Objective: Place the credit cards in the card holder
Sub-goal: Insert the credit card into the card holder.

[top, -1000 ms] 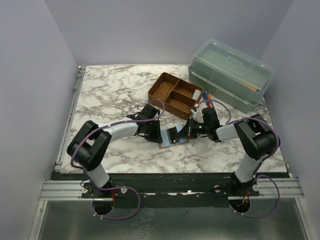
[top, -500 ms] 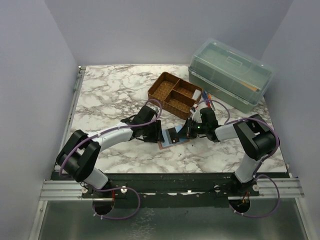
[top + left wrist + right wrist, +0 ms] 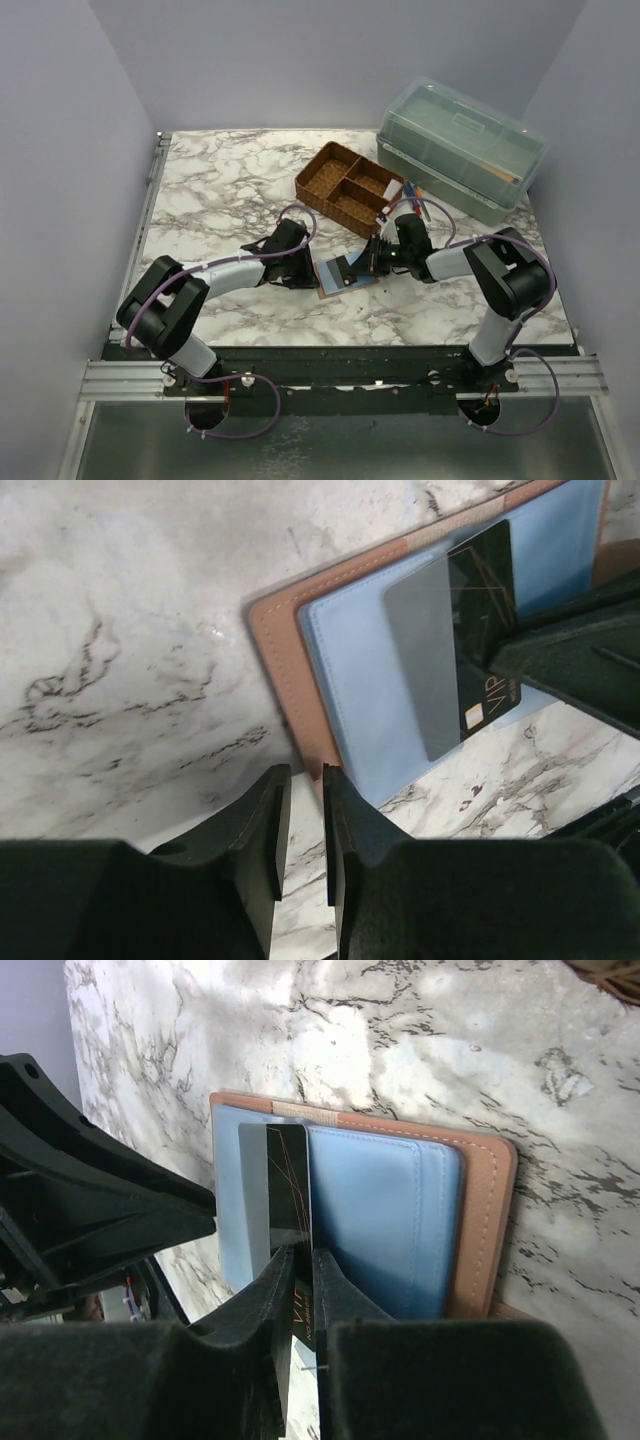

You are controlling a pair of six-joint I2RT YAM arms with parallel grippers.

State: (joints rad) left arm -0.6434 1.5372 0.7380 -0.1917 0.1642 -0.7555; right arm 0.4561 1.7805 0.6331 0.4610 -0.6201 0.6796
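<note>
Card holder (image 3: 338, 274) lies open at frame centre, between both arms. The credit card (image 3: 288, 1185) sits on its blue lining, long axis running straight up from the right gripper (image 3: 303, 1270). Its fingers are almost together at the card's near end; pinching or pushing, can't tell. Left gripper (image 3: 300, 815) sits beside the holder's edge, a slit apart, empty.
</note>
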